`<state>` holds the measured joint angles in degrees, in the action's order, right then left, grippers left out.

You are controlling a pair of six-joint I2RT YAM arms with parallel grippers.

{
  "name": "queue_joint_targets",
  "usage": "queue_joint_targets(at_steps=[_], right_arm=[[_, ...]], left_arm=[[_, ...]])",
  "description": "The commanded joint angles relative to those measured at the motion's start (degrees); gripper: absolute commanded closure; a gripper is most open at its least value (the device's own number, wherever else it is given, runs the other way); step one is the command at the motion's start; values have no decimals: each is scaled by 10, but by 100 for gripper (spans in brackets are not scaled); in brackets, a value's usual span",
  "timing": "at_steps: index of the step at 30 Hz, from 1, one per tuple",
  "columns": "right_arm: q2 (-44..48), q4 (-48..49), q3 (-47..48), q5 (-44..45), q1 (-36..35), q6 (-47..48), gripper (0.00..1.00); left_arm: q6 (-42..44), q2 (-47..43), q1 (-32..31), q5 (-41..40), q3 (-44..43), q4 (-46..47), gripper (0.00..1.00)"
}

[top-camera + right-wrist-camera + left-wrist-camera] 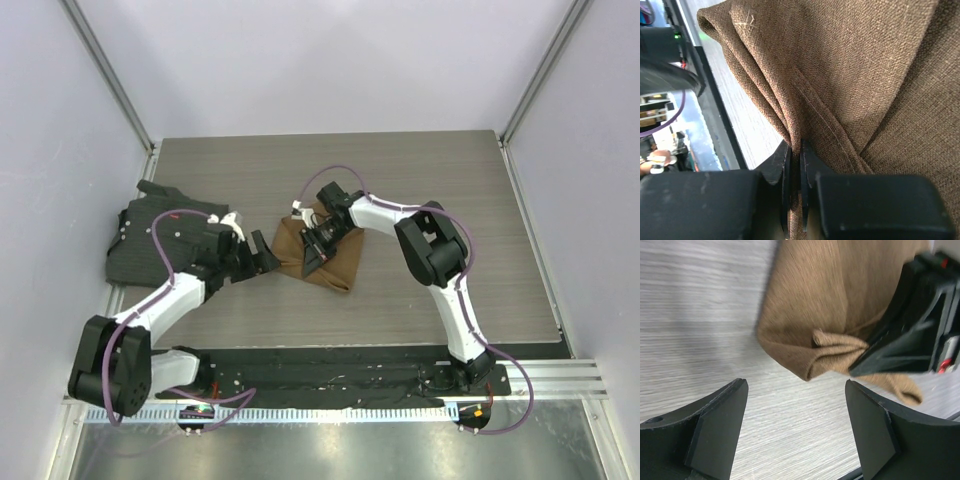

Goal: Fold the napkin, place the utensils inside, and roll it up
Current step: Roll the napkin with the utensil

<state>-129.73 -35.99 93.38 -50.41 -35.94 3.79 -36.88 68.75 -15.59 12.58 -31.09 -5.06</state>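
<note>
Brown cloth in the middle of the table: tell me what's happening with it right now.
The right gripper is shut on a gathered fold of the soft tan-brown woven cloth napkin. The napkin lies partly folded over itself on the grey wood-grain table, not yet rolled. The left gripper is open and empty, low over the table just short of the napkin's edge and not touching it. A dark grey-black textured mat lies at the table's left side.
</note>
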Motion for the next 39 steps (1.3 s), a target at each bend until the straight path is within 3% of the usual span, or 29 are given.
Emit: queue_joint_targets(at_steps=[1, 17, 35, 39], right_arm=[[-21, -25, 14, 1, 6, 1, 99], [-40, -30, 20, -9, 11, 1, 99], [-90, -49, 36, -41, 26, 5, 99], [-104, -58, 46, -46, 29, 8, 99]], left_arm=[[39, 20, -31, -49, -27, -13, 17], [59, 111, -37, -93, -63, 12, 23], [67, 169, -37, -90, -65, 83, 45], [71, 180, -37, -91, -66, 93, 54]])
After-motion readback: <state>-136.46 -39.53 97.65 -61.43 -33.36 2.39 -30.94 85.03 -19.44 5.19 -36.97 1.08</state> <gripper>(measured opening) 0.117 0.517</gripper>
